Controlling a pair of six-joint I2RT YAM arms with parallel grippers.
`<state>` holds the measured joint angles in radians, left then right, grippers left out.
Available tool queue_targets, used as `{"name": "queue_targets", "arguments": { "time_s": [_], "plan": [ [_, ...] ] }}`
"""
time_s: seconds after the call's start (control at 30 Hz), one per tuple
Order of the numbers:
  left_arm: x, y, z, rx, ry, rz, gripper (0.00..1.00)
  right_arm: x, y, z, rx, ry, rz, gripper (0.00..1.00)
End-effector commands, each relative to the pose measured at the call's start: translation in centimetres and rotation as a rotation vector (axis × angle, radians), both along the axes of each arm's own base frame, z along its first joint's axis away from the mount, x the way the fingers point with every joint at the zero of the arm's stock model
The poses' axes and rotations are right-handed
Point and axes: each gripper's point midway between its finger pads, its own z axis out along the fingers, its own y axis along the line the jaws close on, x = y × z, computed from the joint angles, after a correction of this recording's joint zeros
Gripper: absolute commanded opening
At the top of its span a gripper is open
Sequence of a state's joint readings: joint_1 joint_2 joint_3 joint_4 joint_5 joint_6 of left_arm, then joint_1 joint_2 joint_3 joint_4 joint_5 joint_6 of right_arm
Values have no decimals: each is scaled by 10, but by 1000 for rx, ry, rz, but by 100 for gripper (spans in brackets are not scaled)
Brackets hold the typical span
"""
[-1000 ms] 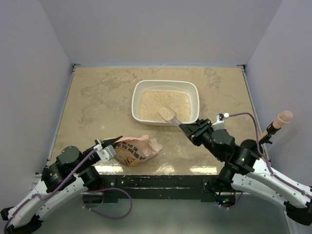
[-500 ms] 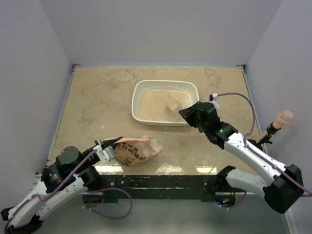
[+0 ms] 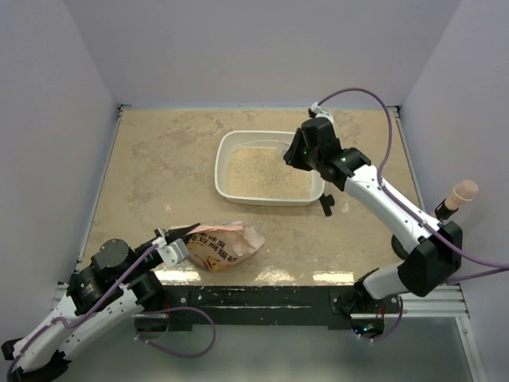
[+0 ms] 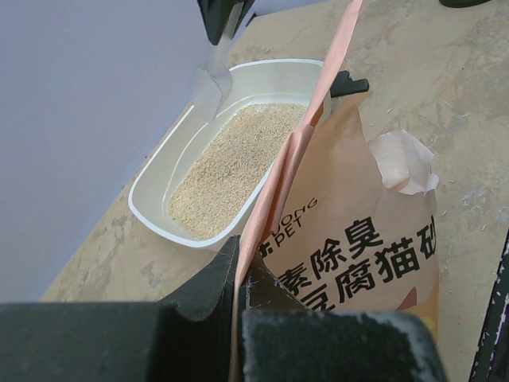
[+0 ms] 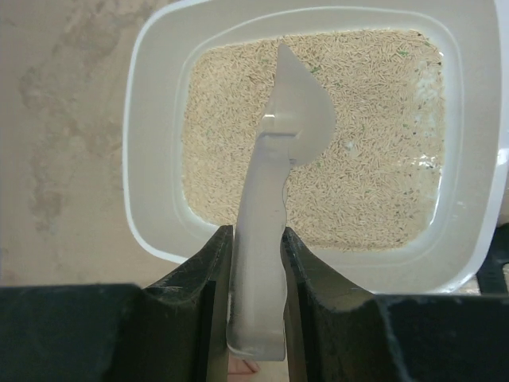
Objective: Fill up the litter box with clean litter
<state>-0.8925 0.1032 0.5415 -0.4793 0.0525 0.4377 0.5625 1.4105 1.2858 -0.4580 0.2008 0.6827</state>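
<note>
The white litter box point(image 3: 223, 163) sits mid-table, holding a layer of pale beige litter point(image 3: 258, 173). My right gripper point(image 3: 292, 156) hangs over the box's far right part, shut on the handle of a translucent white scoop point(image 5: 280, 151). In the right wrist view the gripper point(image 5: 256, 267) points the scoop blade down over the litter point(image 5: 374, 167), inside the rim point(image 5: 149, 159). My left gripper point(image 3: 176, 242) is shut on the top edge of the orange-pink bag point(image 3: 224, 245), which lies near the front edge. In the left wrist view the gripper point(image 4: 241, 280) pinches the bag point(image 4: 358, 239); the box point(image 4: 159, 195) lies beyond.
A small black object point(image 3: 326, 204) stands against the box's near right corner. A pink-tipped stick point(image 3: 459, 193) juts up at the right table edge. Walls close in the table on the left, back and right.
My right arm has swung from the box's near right side across to its far right, keeping the scoop over the litter. The left arm and bag have not moved.
</note>
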Motion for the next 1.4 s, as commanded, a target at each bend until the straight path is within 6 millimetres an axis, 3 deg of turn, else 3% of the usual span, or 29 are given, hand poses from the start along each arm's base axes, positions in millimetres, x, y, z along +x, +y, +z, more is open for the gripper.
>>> {"name": "queue_targets", "arguments": {
  "time_s": [0.0, 0.1, 0.17, 0.23, 0.27, 0.33, 0.4, 0.5, 0.57, 0.67, 0.73, 0.9, 1.17, 1.37],
  "plan": [
    [-6, -6, 39, -115, -88, -46, 0, -11, -19, -16, -253, 109, 106, 0],
    [-6, -6, 39, -115, -88, -46, 0, -15, -27, -21, -291, 132, 104, 0],
    [-6, -6, 39, -113, -86, -46, 0, -20, -28, -12, -277, 113, 105, 0],
    [-5, -7, 37, -107, -81, -46, 0, -26, -21, 1, -223, 83, 143, 0],
    [-5, -7, 37, -107, -76, -48, 0, -31, -22, 22, -184, 26, 150, 0],
    [-4, -8, 37, -103, -76, -43, 0, -39, -19, 46, -131, -34, 178, 0],
    [-4, -8, 36, -101, -74, -43, 0, -54, -20, 75, -76, -98, 202, 0],
    [-1, -8, 35, -94, -62, -31, 0, -83, -8, 97, 20, -117, 325, 0],
    [0, -9, 34, -94, -60, -28, 0, -103, 2, 98, 68, -82, 424, 0],
    [1, -9, 36, -96, -55, -23, 0, -127, -4, 101, 75, -69, 471, 0],
    [3, -9, 35, -88, -45, -12, 0, -146, -8, 115, 120, -100, 499, 0],
    [7, -11, 36, -84, -24, 0, 0, -188, -1, 113, 175, -47, 674, 0],
    [14, -6, 38, -62, -16, 46, 0, -217, -20, 93, 118, 25, 704, 0],
    [17, 1, 34, -54, -13, 86, 0, -240, -19, 81, 164, 75, 770, 0]
  ]
}}
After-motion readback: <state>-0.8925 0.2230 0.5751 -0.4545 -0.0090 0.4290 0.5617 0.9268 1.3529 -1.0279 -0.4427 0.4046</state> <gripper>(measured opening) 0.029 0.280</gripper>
